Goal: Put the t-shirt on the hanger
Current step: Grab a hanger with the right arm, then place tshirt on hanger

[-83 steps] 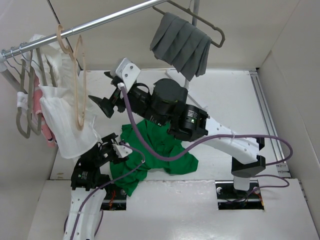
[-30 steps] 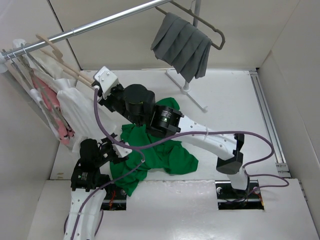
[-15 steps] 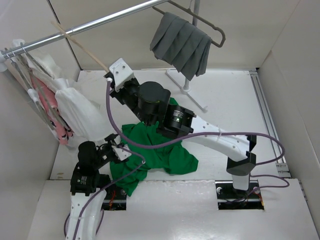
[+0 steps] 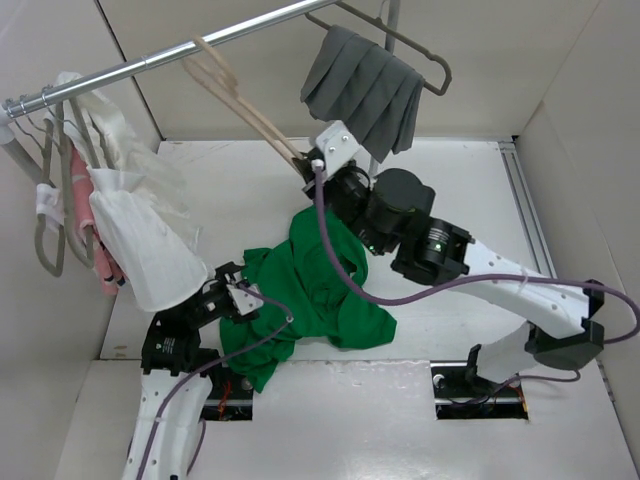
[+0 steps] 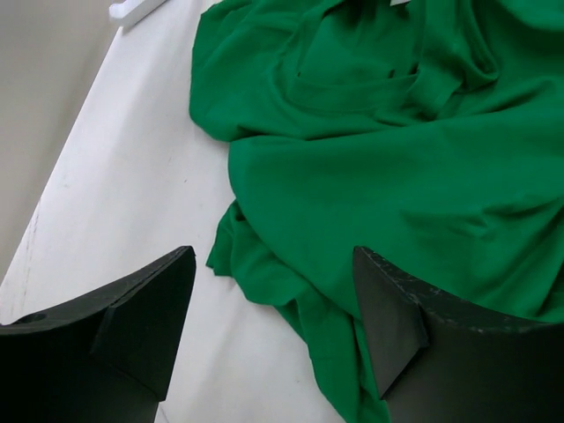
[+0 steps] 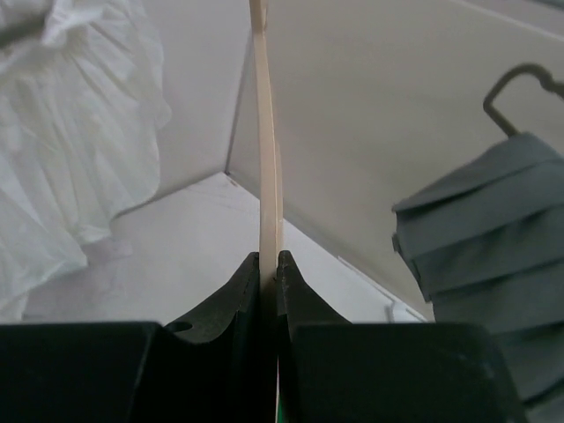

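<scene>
**Item 1: hanger** (image 4: 243,98). Pale tan, slim and smooth, with curved arms and a rounded loop hook. It lies in the upper centre-left of the overhead frame, slanting from the metal rail (image 4: 120,70) down to the right end effector (image 4: 303,163). Whether the hook rests on the rail cannot be told. The right end effector's jaws are clamped together on one arm of the hanger. In the wrist view this arm shows as a thin edge-on strip (image 6: 266,132) pinched between dark pads. It is probably gripped at one end so the other stays free to enter a neck opening.

**Item 2: t-shirt** (image 4: 320,290). Bright green, soft and matte, crumpled in loose folds. It lies on the white desk (image 4: 460,190) at lower centre, partly under the right arm, and is not yet on the hanger.

**Item 3: left end effector** (image 5: 271,264). Black wedge-shaped fingers, set apart and holding nothing. They are poised over the shirt's lower-left hem, apparently ready to gather cloth.

**Item 4: surroundings.** Grey pleated cloth (image 4: 365,85) hangs at upper centre-right, and white gauzy garments (image 4: 135,230) hang at left.
</scene>
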{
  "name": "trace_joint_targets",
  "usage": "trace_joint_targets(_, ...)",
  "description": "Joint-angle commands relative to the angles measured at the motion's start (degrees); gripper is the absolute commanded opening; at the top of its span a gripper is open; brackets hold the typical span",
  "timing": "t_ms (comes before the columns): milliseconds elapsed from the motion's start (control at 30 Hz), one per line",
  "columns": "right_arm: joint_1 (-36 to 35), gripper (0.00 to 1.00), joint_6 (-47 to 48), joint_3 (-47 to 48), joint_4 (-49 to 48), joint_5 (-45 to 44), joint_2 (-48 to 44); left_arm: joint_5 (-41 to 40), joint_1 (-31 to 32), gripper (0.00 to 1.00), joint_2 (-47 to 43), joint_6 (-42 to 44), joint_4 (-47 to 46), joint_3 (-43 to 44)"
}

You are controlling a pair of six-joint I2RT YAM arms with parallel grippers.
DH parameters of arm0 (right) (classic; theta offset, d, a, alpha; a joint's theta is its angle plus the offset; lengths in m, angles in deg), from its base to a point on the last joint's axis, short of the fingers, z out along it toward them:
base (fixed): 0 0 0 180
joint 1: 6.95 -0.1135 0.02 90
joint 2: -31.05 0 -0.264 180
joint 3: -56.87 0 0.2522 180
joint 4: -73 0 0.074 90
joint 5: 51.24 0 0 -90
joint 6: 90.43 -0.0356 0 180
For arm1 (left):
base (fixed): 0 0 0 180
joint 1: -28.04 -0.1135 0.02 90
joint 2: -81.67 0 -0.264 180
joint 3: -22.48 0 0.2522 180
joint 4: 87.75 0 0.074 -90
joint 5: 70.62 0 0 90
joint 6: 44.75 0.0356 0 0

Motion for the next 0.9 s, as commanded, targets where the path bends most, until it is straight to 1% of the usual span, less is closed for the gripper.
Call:
trace_joint_targets(0, 2.77, 0.00, -3.69, -6.65, -3.75, 5.10, -6.15, 5.77, 0.27, 0.67, 2.16, 0.93, -2.07, 3.12)
trace_joint_targets(33, 3.48, 0.00, -5.01, -11.03, -3.75, 5.72, -9.30, 6.65, 0.27, 0.66, 2.78, 1.98, -1.38, 3.12)
trace_joint_targets(67, 4.01, 0.00, -5.02, -13.16, -3.75, 6.33, -10.72, 8.66, 0.27, 0.64, 4.17, 3.21, 0.11, 3.12)
trace_joint_targets(133, 5.24, 0.00, -5.63, -16.94, -2.88, 7.39, -13.36, 11.48, 0.27, 0.61, 6.02, 12.50, 3.45, 2.60)
trace_joint_targets(167, 5.24, 0.00, -5.64, -20.18, -2.00, 7.39, -15.46, 12.63, 0.27, 0.61, 8.12, 16.89, 7.29, 2.59)
trace_joint_targets(200, 5.77, 0.00, -6.33, -21.69, -1.03, 7.39, -16.44, 13.51, 0.27, 0.61, 9.36, 20.24, 8.03, 1.90)
trace_joint_targets(233, 5.77, 0.00, -6.34, -23.18, 0.63, 7.39, -17.58, 13.52, 0.27, 0.62, 10.59, 21.06, 7.51, 1.28)
trace_joint_targets(267, 7.25, 0.00, -7.99, -26.59, 1.26, 7.39, -19.86, 13.52, 0.27, 0.62, 11.82, 18.80, 5.86, 1.28)
trace_joint_targets(300, 8.14, 0.00, -8.70, -28.37, 1.87, 8.26, -21.10, 12.91, 0.27, 0.62, 15.05, 15.73, 0.79, 1.28)
trace_joint_targets(367, 11.11, 0.00, -9.24, -32.23, 3.36, 11.51, -23.82, 12.90, 0.27, 0.62, 19.02, 11.85, -3.02, 2.94)
trace_joint_targets(400, 12.18, 0.00, -9.76, -35.82, 3.98, 13.00, -26.44, 12.90, 0.27, 0.62, 22.87, 7.57, -6.43, 3.99)
trace_joint_targets(533, 17.54, 0.00, -10.90, -43.14, 9.51, 21.96, -31.73, 14.47, 0.27, 0.60, 30.44, -3.08, -14.35, 9.88)
trace_joint_targets(567, 18.24, 0.00, -10.91, -44.46, 10.48, 25.29, -32.70, 15.18, 0.79, 0.60, 31.16, -4.85, -16.20, 10.67)
trace_joint_targets(600, 18.86, 0.00, -11.43, -46.99, 11.97, 26.63, -34.45, 15.19, 0.80, 0.60, 31.17, -7.30, -18.66, 11.20)
trace_joint_targets(633, 19.56, 0.00, -12.31, -48.41, 11.98, 27.86, -35.34, 15.19, 0.80, 0.63, 31.69, -10.11, -24.69, 11.21)
trace_joint_targets(667, 19.57, 0.00, -12.31, -49.73, 11.98, 30.83, -36.22, 13.45, 1.41, 0.67, 31.70, -14.23, -27.53, 11.21)
trace_joint_targets(767, 19.57, 0.00, -12.84, -53.60, 10.67, 35.33, -38.15, 9.84, 4.22, 0.73, 32.48, -15.15, -35.44, 11.21)
trace_joint_targets(833, 19.57, 0.00, -12.84, -54.75, 9.53, 40.34, -38.16, 9.21, 6.86, 0.76, 34.41, -14.10, -36.61, 12.08)
trace_joint_targets(867, 20.09, 0.00, -12.84, -54.75, 9.52, 41.83, -37.64, 10.25, 6.86, 0.78, 37.12, -12.35, -34.96, 12.96)
